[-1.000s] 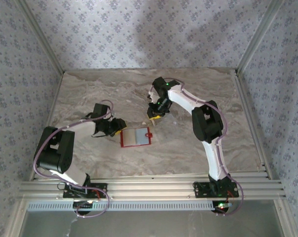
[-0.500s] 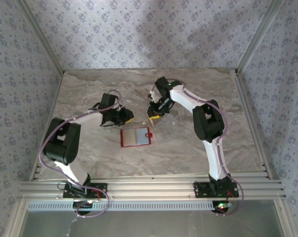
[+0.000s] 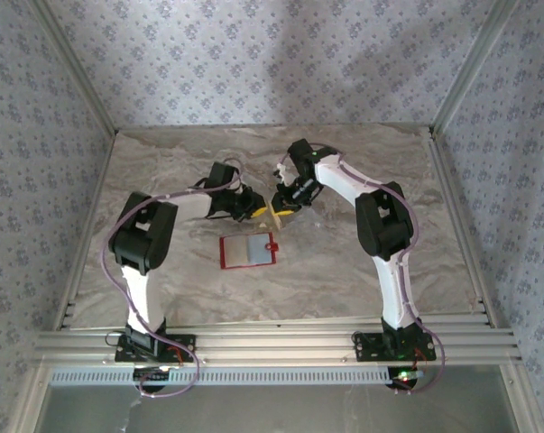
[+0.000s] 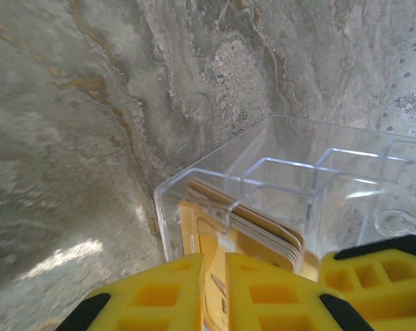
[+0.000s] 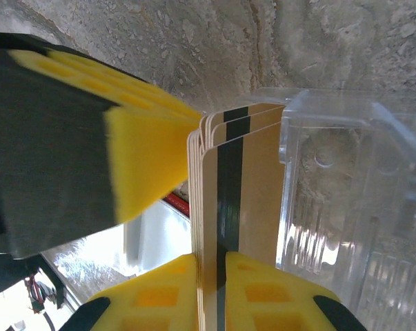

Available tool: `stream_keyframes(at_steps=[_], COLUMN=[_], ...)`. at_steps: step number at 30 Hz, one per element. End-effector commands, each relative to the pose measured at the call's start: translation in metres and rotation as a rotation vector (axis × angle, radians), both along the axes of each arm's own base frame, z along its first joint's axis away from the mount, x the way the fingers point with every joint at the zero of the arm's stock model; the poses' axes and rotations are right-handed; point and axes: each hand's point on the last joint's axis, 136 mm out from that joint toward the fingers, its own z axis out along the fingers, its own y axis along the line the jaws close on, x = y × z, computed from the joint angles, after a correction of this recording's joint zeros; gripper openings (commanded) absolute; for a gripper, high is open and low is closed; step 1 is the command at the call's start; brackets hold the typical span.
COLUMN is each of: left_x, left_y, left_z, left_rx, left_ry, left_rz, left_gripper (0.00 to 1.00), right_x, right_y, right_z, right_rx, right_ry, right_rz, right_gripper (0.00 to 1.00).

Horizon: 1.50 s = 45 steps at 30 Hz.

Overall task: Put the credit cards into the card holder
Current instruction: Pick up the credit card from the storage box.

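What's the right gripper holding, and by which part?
The credit cards: the right gripper pinches the stack at one short end, beside the clear case.

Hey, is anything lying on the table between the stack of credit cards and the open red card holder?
Nothing visible lies on the marble table between them. The credit cards sit partly in a clear plastic box, whose walls they must clear first; the card holder lies open nearer the bases.
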Motion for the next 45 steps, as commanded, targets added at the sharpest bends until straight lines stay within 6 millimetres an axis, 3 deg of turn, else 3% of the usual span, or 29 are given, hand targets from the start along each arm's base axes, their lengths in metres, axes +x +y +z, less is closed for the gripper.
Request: stream_keyframes(at_steps=[1, 14, 20, 30, 45], left_x=[0.005, 0.004, 0.002, 0.001, 0.000], left_y=[-0.014, -0.025, -0.031, -0.031, -0.031], left_z=[0.004, -0.020, -0.023, -0.030, -0.032], left_rx=[-0.048, -0.033, -0.023, 0.015, 0.020], left_ry=[-0.011, 0.012, 0.011, 0.015, 0.020], left_rz=[-0.021, -0.035, -0.049, -0.052, -0.051], left_gripper=[0.15, 0.15, 0.16, 0.16, 0.16], right_x=[-0.004, -0.008, -0.006, -0.005, -0.005], right_y=[-0.006, -0.006, -0.006, -0.007, -0.022], right_z=[0.008, 0.014, 0.015, 0.024, 0.030], right_rx=[-0.004, 0.015, 0.033, 0.067, -0.002], right_ry=[0.012, 0.029, 0.034, 0.033, -0.002], right_rz=[-0.020, -0.021, -0.026, -0.040, -0.072], right_gripper=[0.16, 0.25, 0.20, 0.22, 0.11])
